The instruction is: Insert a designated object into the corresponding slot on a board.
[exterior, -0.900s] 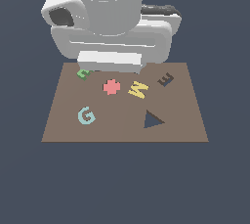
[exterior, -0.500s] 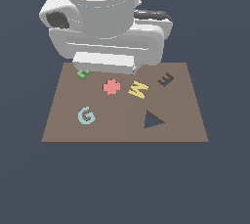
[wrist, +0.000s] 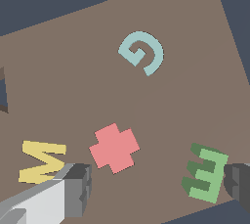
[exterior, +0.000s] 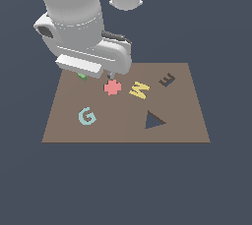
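- Approaching the green E piece (wrist: 206, 174), which lies near the pink cross (wrist: 114, 147); grasp not yet made.
- Fingers (wrist: 78, 189) apart, one just beside the piece.
- Next, I judge: centre over it, descend, close, then carry to the E slot (exterior: 167, 79).

Arm (exterior: 81, 27) shifted toward exterior view's left — pink cross (exterior: 112, 87) still uncovered, W (exterior: 139, 90) clear.

Bulky white arm (exterior: 78, 22), dark grey fingers (wrist: 80, 189)

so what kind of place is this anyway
Most likely a simulated test scene, not a real room: a flat brown board floats on a featureless dark backdrop, carrying toy-like pieces such as a teal G and pink cross.
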Available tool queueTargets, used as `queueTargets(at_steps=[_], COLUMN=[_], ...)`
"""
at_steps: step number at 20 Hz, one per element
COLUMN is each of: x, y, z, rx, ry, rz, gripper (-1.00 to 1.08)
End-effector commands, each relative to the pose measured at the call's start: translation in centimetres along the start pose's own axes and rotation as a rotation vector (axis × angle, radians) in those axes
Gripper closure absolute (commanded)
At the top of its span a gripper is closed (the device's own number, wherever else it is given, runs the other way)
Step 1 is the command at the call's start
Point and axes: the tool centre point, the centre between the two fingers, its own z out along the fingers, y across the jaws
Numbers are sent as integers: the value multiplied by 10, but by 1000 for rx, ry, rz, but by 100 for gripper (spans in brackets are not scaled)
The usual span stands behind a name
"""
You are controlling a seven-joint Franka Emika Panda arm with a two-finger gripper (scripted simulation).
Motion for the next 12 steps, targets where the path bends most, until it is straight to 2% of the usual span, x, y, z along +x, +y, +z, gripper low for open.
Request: queueTargets(at_steps=[1, 6, 12], x=[-9, -27, -40], y=[23, 55, 74], z=[18, 45, 62], rx=[-3, -7, -8], ry=[-2, -5, -7], rz=[74, 186, 257], gripper=[-92, -92, -92])
